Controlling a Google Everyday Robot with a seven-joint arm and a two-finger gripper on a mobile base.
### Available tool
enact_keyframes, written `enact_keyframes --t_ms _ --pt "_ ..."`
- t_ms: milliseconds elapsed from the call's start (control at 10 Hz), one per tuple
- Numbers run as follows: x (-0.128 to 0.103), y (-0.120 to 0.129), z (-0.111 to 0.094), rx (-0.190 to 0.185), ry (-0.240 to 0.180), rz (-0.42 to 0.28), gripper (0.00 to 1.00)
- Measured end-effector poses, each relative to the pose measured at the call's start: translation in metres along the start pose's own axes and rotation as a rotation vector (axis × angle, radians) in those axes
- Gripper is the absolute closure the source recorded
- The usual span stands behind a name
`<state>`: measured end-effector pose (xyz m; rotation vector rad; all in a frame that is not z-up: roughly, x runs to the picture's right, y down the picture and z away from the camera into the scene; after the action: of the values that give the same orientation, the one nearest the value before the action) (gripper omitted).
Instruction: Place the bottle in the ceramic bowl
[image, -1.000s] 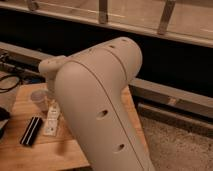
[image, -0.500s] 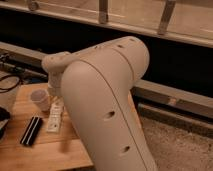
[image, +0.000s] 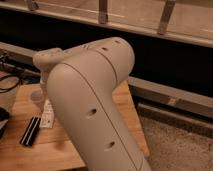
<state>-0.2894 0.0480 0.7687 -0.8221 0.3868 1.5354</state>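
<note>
The bottle (image: 48, 115) is held in my gripper above the wooden table (image: 126, 107), pale with a white label with small dark print, partly hidden by my arm. A dark rounded sliver shows at the left edge (image: 2, 121); the ceramic bowl is hidden behind my arm. My large pale arm (image: 95, 105) fills the middle of the view. The gripper is mostly hidden behind my arm.
A small white cup (image: 37, 96) stands just behind the bottle. A flat black ribbed bar (image: 30, 131) lies to the bottle's left. Dark cables (image: 10, 82) lie at the table's far left. A dark wall with a rail runs behind; speckled floor (image: 175, 145) is on the right.
My arm has shifted a little and covers more of the view. The bottle has moved with my gripper; the cup and black bar have not moved.
</note>
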Motion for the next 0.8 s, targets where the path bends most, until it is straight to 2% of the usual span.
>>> enact_keyframes --t_ms 200,300,800 --pt "0.002 -0.019 -0.016 -0.001 -0.033 0.036 1.0" --pt "0.005 -0.038 -0.028 0.0 -0.052 0.064 1.0" --pt "0.036 -0.152 -0.078 -0.021 -0.094 0.203 1.0"
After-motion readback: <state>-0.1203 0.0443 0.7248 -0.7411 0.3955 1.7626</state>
